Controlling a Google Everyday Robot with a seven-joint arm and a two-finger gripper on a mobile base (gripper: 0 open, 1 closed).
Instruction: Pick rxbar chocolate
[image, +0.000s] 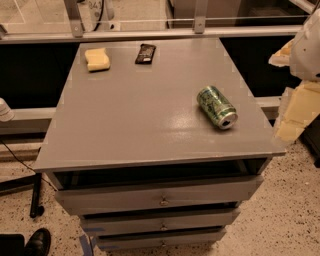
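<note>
— What is seen on the grey cabinet top (140, 120)?
— The rxbar chocolate (145, 53) is laid flat at the far edge, with a yellow sponge (97, 59) to its left. A green can (216, 107) is laid sideways near the right edge. The gripper (297, 95) is held beyond that edge.

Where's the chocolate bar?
Camera view: rxbar chocolate lies at the table's far edge, right of the sponge; the hand is off the table's right side.

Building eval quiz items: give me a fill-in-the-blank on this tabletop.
1. The rxbar chocolate lies near the far edge of the table, right of the yellow ____.
2. The green can lies on its ____.
3. The gripper hangs beyond the table's right edge, nearest the ____.
Missing: sponge; side; can.
</note>
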